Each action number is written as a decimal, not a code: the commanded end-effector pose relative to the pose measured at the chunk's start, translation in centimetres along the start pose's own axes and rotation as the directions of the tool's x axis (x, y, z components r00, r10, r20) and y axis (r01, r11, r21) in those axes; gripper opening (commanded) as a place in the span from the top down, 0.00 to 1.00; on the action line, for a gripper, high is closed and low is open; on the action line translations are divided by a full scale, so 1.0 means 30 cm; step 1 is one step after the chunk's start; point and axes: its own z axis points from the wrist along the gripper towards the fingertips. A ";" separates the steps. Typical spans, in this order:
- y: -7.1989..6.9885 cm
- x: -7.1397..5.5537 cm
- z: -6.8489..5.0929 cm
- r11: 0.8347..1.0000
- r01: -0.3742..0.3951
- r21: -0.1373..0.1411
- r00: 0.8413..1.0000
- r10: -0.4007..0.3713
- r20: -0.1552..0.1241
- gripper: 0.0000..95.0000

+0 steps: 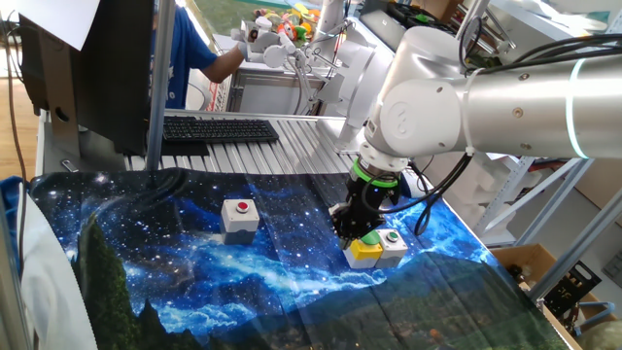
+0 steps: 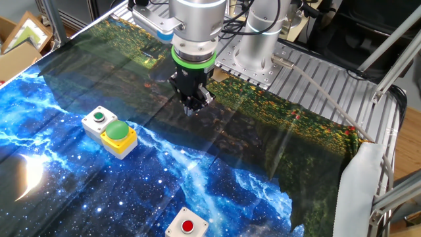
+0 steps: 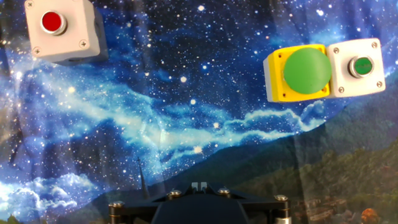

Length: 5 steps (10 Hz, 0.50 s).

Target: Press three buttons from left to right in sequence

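Three button boxes stand on the starry blue cloth (image 3: pixel 186 112). The grey box with the red button (image 3: pixel 62 28) is at the top left of the hand view. The yellow box with the large green dome (image 3: pixel 305 70) is at the right, touching the small grey box with the tiny green button (image 3: pixel 360 66). All three also show in one fixed view: red (image 1: pixel 240 216), yellow (image 1: pixel 365 250), small grey (image 1: pixel 392 243). My gripper (image 2: pixel 192 107) hovers above the cloth between the red box and the yellow box, touching none. Its fingertips (image 3: pixel 195 185) sit together, shut and empty.
A black keyboard (image 1: pixel 219 129) lies on the slatted metal table (image 1: pixel 292 146) behind the cloth. A person in blue (image 1: pixel 190 49) stands at the back. The arm's base (image 2: pixel 260 39) stands on the metal plate. Frame posts (image 1: pixel 155 87) stand at the table's sides.
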 end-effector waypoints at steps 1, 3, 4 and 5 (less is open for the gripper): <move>0.000 -0.001 0.000 1.000 -0.010 -0.001 1.000 0.010 -0.001 0.60; -0.001 -0.001 0.000 0.999 -0.033 -0.004 0.999 0.033 -0.004 0.20; -0.001 -0.001 0.000 0.999 -0.037 -0.005 0.999 0.037 -0.005 0.20; -0.001 -0.001 0.000 0.999 -0.038 -0.006 0.999 0.038 -0.005 0.20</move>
